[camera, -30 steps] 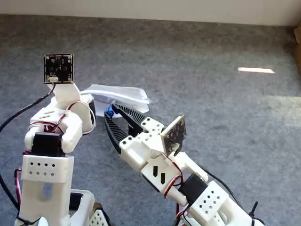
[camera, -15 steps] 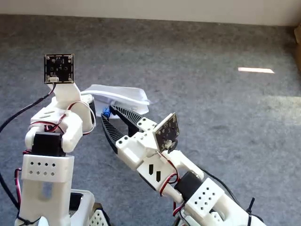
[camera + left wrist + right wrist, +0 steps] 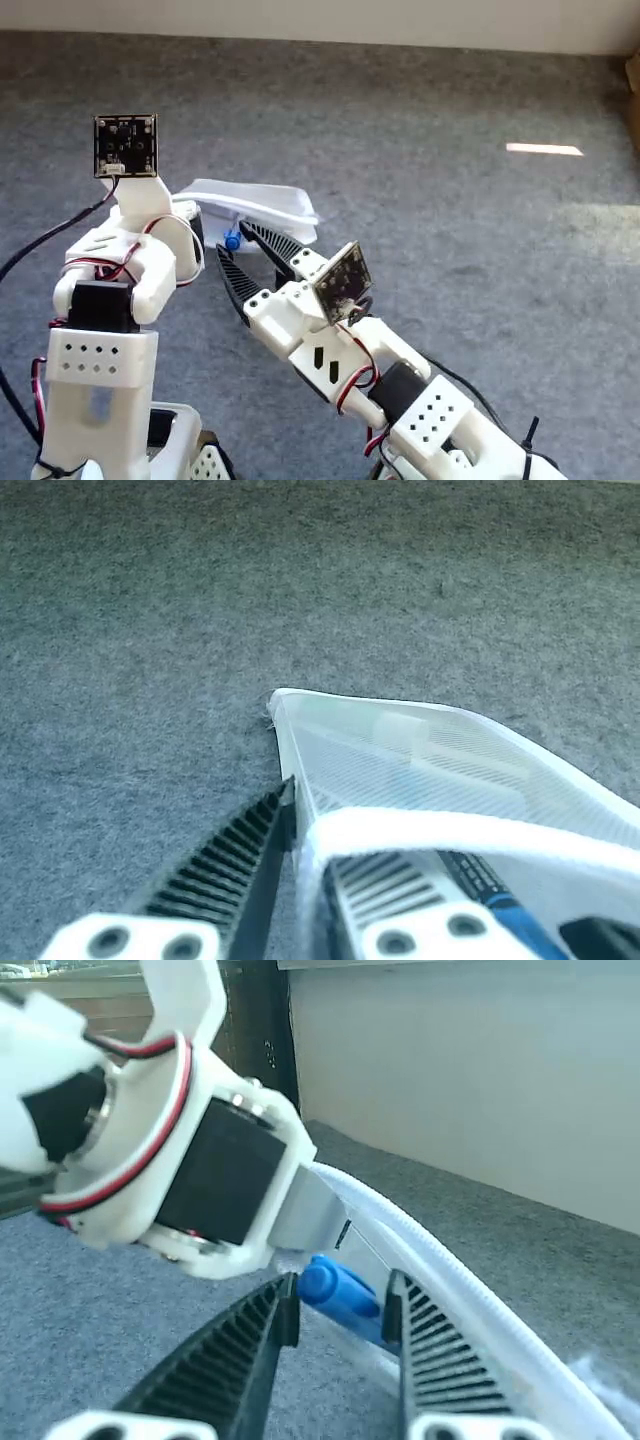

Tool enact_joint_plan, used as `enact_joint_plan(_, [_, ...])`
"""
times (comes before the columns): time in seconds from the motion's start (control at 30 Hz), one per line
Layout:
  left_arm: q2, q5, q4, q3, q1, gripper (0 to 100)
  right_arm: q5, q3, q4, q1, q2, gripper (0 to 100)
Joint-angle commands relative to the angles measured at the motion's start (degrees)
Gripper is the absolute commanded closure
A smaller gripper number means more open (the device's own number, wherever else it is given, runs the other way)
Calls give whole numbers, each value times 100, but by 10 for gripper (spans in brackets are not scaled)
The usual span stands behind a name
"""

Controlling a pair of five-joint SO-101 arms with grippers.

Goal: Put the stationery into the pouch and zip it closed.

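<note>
The white mesh pouch (image 3: 262,199) is held up over the grey carpet in the high view. My left gripper (image 3: 300,805) is shut on the pouch (image 3: 430,765) at its rim, holding the mouth up. A blue pen (image 3: 495,898) shows through the mesh inside. My right gripper (image 3: 234,246) sits at the pouch mouth, open, its black fingers either side of the pen's blue end (image 3: 232,239). In the right wrist view the pen (image 3: 335,1292) crosses the gap of that gripper (image 3: 342,1310), beside the pouch's white rim (image 3: 440,1260).
Grey carpet (image 3: 450,230) spreads to the right and far side, with a bright sunlit patch (image 3: 545,149). A pale wall (image 3: 400,20) runs along the back. The left arm's body (image 3: 120,270) stands close to the right gripper.
The right arm has shifted left and tilted its wrist, while its fingertips stay at the pouch mouth around the pen's end. The left arm and the pouch have held still.
</note>
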Motion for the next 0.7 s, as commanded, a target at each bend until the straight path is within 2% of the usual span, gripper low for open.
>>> enact_joint_plan(0.0, [-198,-44,-141,-66,-31,990,97,-4,-31,48,40,833])
enact_joint_plan(0.2, [-189,-53,-158,-66,-31,990,88,-40,-75,48,31,837])
enact_joint_plan(0.4, [-189,-62,-158,-66,-31,990,114,-40,-84,180,-110,997])
enact_joint_plan(0.6, [-180,-62,-167,-66,-31,990,70,13,-40,365,-1560,995])
enact_joint_plan(0.67, [-180,-62,-167,-66,-40,990,-193,110,-31,365,-1991,995])
